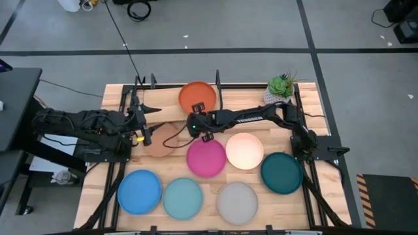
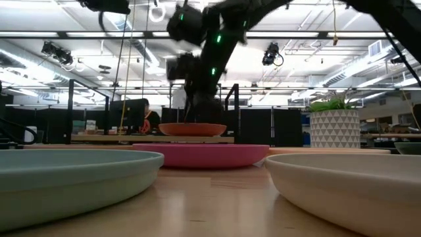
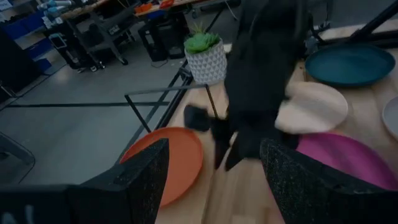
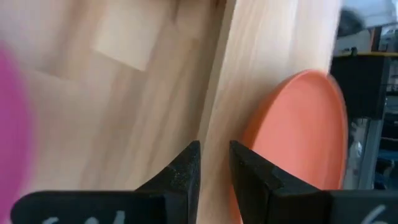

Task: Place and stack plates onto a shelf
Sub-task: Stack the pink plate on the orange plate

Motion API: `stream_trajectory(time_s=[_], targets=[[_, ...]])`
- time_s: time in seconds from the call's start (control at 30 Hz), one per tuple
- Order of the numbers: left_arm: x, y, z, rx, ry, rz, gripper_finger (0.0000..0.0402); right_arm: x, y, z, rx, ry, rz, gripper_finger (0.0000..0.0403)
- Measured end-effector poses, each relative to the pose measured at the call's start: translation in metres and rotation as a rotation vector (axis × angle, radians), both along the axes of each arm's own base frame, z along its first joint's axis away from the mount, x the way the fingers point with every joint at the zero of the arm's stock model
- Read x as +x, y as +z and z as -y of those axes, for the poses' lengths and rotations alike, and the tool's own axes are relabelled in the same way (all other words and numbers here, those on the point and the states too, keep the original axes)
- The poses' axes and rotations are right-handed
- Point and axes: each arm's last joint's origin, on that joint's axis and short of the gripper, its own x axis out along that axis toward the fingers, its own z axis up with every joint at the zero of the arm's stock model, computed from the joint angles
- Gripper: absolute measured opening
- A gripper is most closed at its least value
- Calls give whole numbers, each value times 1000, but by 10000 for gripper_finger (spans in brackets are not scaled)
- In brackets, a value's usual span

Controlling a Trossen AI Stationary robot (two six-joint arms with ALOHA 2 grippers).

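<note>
The orange plate (image 1: 197, 96) lies flat on the shelf (image 1: 168, 98), a raised board with black rods along the table's far side. My right gripper (image 4: 214, 167) hovers just over the plate's near rim (image 2: 192, 129) and the board's edge. Its fingers stand a little apart with only wood showing between them. My left gripper (image 3: 214, 180) waits partly open at the left, above the tan plate (image 1: 160, 138), which lies flat on the table. The magenta (image 1: 206, 157), cream (image 1: 244, 150), dark teal (image 1: 281, 172), blue (image 1: 139, 191), pale blue (image 1: 183, 198) and grey (image 1: 237, 202) plates also lie flat on the table.
A white pot with a green plant (image 1: 281, 88) stands on the table to the right of the shelf. Upright black dividers (image 1: 217, 83) rise beside the orange plate. The right arm (image 1: 261, 117) stretches across the table above the cream plate. Bare shelf board lies to the left of the orange plate.
</note>
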Motion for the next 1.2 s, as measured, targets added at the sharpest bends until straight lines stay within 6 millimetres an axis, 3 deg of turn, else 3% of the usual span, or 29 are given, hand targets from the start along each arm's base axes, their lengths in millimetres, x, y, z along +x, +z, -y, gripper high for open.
stream_trajectory(time_s=[0.27, 0.5, 0.83, 1.2], targets=[[0, -14, 4, -78, -143, -109, 260, -41, 36, -42, 322, -43, -48, 87], [9, -21, 7, -99, -176, -165, 260, -85, 36, -72, 408, -54, 31, 78], [62, -53, 26, -162, -327, -341, 260, -147, 30, -101, 427, -88, 188, 74], [114, -108, 61, -143, -416, -505, 257, -188, 21, -110, 427, -150, 345, 74]])
